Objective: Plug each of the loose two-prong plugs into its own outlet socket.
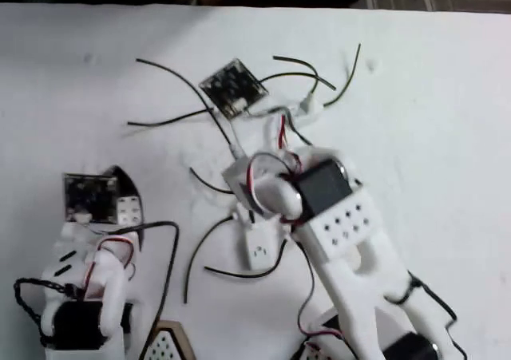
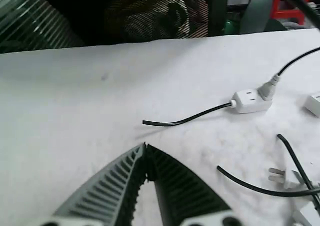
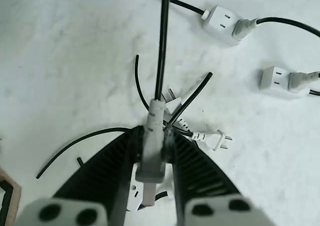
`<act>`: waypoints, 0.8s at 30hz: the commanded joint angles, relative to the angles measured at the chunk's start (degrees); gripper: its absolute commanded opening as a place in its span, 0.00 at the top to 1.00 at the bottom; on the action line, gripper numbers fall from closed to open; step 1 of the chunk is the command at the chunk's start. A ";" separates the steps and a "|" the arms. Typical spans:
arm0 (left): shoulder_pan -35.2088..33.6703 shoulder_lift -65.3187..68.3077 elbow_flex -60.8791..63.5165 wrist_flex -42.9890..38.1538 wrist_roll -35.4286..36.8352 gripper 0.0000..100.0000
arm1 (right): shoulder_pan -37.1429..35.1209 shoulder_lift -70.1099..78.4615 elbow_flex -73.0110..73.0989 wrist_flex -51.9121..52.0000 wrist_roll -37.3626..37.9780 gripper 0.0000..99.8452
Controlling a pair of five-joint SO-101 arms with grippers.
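Observation:
My right gripper is shut on a white plug whose black cord runs away from the fingers. It hangs above a white socket, seen as a white block in the high view. A loose two-prong plug lies close by on the table. Two more sockets each have a plug in them. My left gripper is shut with nothing in it, low over bare table at the near left. From there a socket with a plug in it lies farther off.
Several black cords cross the white table around the right arm. A dark square circuit board sits at the back centre. A wooden piece stands at the near edge. Another loose plug lies near the cords.

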 commanded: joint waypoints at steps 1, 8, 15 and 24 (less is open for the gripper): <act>5.41 0.04 -1.23 -2.37 0.53 0.98 | -0.22 -6.37 5.80 -6.02 -4.48 0.98; 6.20 0.04 0.09 -6.51 0.53 0.98 | -3.21 -13.14 15.38 -13.32 -8.26 0.98; 6.29 0.04 0.09 -10.64 0.62 0.98 | -5.14 -21.67 23.82 -17.63 -8.26 0.98; 18.68 0.04 4.84 -10.81 -1.23 0.98 | -10.15 -34.15 33.23 -18.68 -8.26 0.98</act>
